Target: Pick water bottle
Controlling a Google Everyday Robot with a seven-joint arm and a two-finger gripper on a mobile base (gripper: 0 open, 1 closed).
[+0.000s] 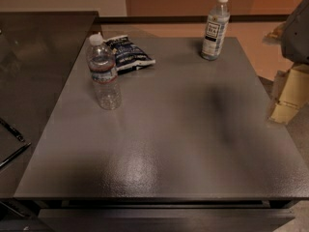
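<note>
The water bottle (103, 74) is clear ribbed plastic with a white cap and a narrow reddish-white label band. It stands upright at the left of the grey table (169, 129). My gripper (282, 108) is a pale cream shape at the right edge of the view, beside the table's right edge, under a grey arm part (297, 30). It is far to the right of the water bottle and holds nothing that I can see.
A smoother bottle with a large white-and-dark text label (215, 28) stands at the table's back right. A dark snack bag (127, 53) lies just behind the water bottle. A dark counter (34, 66) adjoins the table on the left.
</note>
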